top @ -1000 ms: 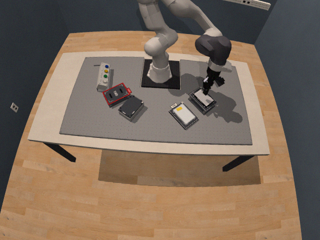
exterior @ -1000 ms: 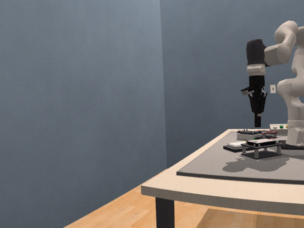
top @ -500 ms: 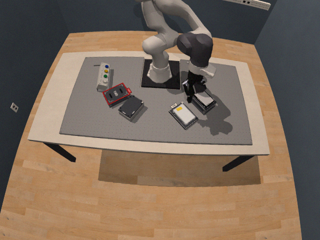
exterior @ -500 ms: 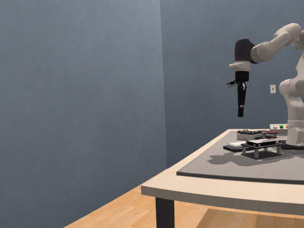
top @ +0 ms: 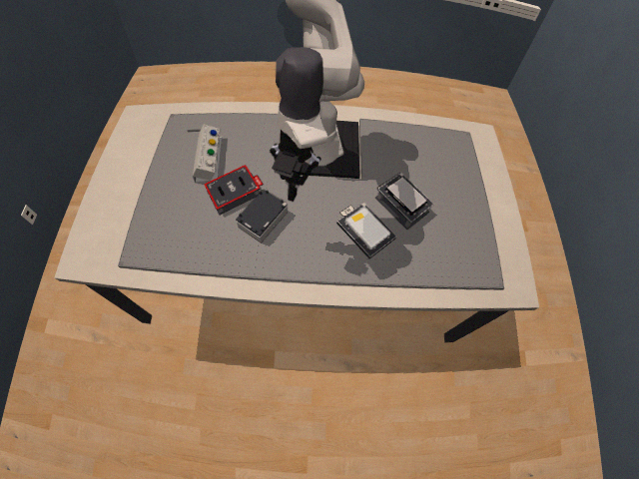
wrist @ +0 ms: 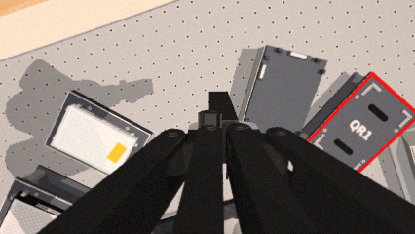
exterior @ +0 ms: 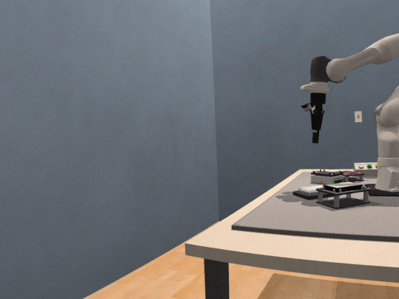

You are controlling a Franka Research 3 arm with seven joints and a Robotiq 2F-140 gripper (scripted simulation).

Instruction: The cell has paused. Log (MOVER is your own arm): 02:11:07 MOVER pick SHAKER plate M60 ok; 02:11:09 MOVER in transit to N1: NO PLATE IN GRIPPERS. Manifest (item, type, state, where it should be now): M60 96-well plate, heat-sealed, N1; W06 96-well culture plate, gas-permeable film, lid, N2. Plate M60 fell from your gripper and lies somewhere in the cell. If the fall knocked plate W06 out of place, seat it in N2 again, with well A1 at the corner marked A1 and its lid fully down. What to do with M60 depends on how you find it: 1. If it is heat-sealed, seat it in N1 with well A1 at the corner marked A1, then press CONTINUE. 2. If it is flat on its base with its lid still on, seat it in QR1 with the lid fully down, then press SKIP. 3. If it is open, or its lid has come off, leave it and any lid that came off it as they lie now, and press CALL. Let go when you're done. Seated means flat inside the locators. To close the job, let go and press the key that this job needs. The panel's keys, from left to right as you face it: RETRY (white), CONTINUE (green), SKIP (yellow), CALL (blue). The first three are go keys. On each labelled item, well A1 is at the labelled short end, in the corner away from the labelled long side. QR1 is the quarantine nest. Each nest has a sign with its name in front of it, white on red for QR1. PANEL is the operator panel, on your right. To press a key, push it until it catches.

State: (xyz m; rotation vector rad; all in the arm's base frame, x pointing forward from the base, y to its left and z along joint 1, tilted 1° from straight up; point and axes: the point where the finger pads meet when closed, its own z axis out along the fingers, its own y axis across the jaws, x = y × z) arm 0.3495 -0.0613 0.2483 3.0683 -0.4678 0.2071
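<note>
Dotted grey mat [top: 206, 247], red-edged rectangular QR1 nest [top: 232, 187], black gripper [top: 292, 195] fingers pressed together, empty.
</note>
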